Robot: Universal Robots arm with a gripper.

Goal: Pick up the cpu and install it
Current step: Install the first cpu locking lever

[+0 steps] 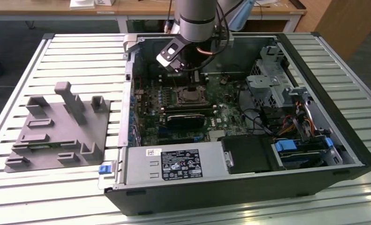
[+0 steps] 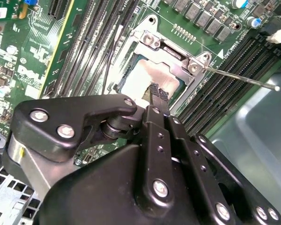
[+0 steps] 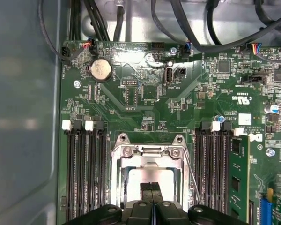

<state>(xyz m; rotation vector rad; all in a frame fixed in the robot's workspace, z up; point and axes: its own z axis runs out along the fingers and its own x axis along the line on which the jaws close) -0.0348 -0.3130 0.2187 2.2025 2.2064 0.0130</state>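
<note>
Here your end effector point(image 2: 158, 93), fingertips pressed together, touched the cpu point(image 2: 145, 77) already seated in the socket point(image 2: 171, 56); its retention frame was not yet closed.

An open black desktop computer case point(image 1: 335, 154) lies on a slatted pale metal table point(image 1: 22, 75), holding a green circuit board point(image 3: 145, 108) with a round silver coin battery point(image 3: 100, 70), while a grey plastic block-studded tray point(image 1: 54, 136) sits beside the case toward the exterior view's left.
</note>
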